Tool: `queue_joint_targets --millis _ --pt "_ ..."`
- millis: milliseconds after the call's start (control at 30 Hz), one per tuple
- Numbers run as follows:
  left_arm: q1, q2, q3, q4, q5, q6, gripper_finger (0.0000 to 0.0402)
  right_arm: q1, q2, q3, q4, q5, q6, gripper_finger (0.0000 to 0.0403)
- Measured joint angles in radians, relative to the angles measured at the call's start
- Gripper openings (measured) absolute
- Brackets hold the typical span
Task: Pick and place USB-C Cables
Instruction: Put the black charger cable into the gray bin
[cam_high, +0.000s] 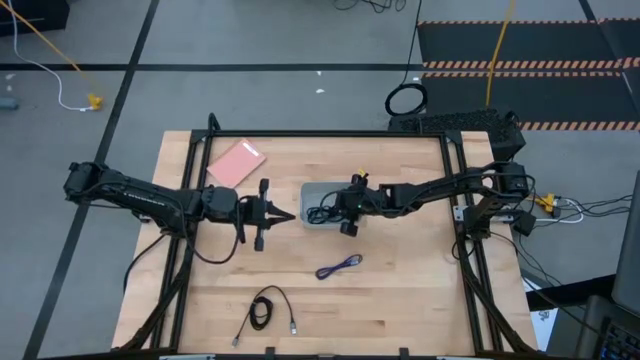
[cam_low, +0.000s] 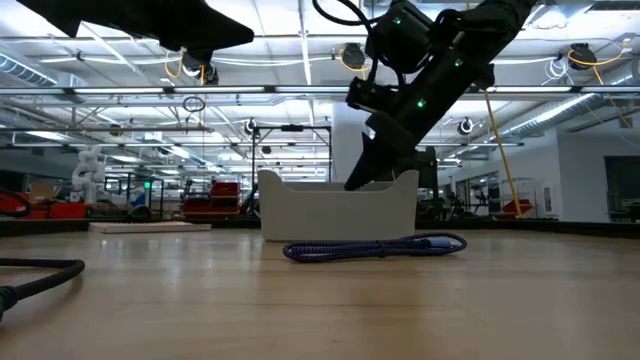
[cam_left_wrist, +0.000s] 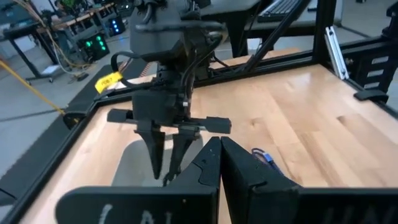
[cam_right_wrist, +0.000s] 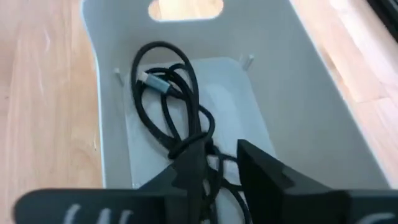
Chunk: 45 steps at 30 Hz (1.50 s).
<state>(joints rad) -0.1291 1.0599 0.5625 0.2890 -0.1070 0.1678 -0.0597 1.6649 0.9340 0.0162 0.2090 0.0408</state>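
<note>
A black USB-C cable (cam_right_wrist: 168, 99) with a silver plug lies coiled in the grey bin (cam_high: 312, 192) at the table's middle. My right gripper (cam_right_wrist: 221, 168) reaches down into this bin and is letting go of the cable. The purple-blue cable (cam_high: 338, 266) lies flat on the wood nearer the table's near edge, and also shows as the purple-blue cable (cam_low: 375, 247) in front of the bin (cam_low: 335, 205) in the low view. A second dark cable (cam_high: 265, 310) lies coiled by the near edge. My left gripper (cam_high: 285, 215) hovers shut just left of the bin, touching nothing. My right gripper has a bundle of the black cable's strands (cam_right_wrist: 208, 146) between its two fingers, at the coil's end nearest the wrist. The fingers come from above, slanting down into the bin. The rest of the coil (cam_right_wrist: 161, 68) lies slack on the bin's floor.
A flat pink pad (cam_high: 237, 163) lies at the table's far left. A black frame (cam_high: 455, 200) runs around the table. A thick black cable ring (cam_high: 405, 100) lies on the floor beyond the far edge. Bare wood spreads right of the purple-blue cable.
</note>
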Motion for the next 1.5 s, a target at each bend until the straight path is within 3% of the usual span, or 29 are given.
queue_joint_targets --millis 167,267,367,633,833,1000,1200,1333,1500 --pt "-0.021 -0.012 0.014 -0.023 0.032 -0.114 0.0010 0.024 -0.097 0.000 -0.014 -0.001 0.001 0.0129" --pt "-0.071 -0.016 0.082 -0.148 0.065 -0.174 0.0010 0.056 -0.200 0.000 -0.034 -0.002 -0.002 0.0144" --pt "-0.156 0.001 0.180 -0.276 0.036 -0.233 0.0010 0.094 -0.304 0.000 -0.072 -0.001 -0.004 0.0151" --pt "-0.458 0.205 0.375 -0.535 -0.077 -0.342 0.0010 0.180 -0.471 0.000 -0.214 -0.001 -0.002 0.0153" --pt "-0.549 0.378 0.427 -0.615 -0.076 -0.510 0.0042 0.225 -0.463 -0.001 -0.237 -0.001 -0.001 0.0153" --pt "-0.566 0.479 0.428 -0.650 -0.023 -0.581 0.0116 0.241 -0.450 -0.001 -0.241 -0.004 0.005 0.0153" --pt "-0.533 0.577 0.427 -0.662 0.002 -0.523 0.0196 0.273 -0.451 -0.001 -0.244 -0.005 0.056 0.0153" --pt "-0.481 0.623 0.427 -0.670 0.069 -0.503 0.0224 0.311 -0.451 -0.001 -0.281 -0.004 0.083 0.0153" --pt "-0.411 0.657 0.427 -0.662 0.171 -0.440 0.0226 0.345 -0.451 -0.001 -0.296 -0.003 0.091 0.0153"
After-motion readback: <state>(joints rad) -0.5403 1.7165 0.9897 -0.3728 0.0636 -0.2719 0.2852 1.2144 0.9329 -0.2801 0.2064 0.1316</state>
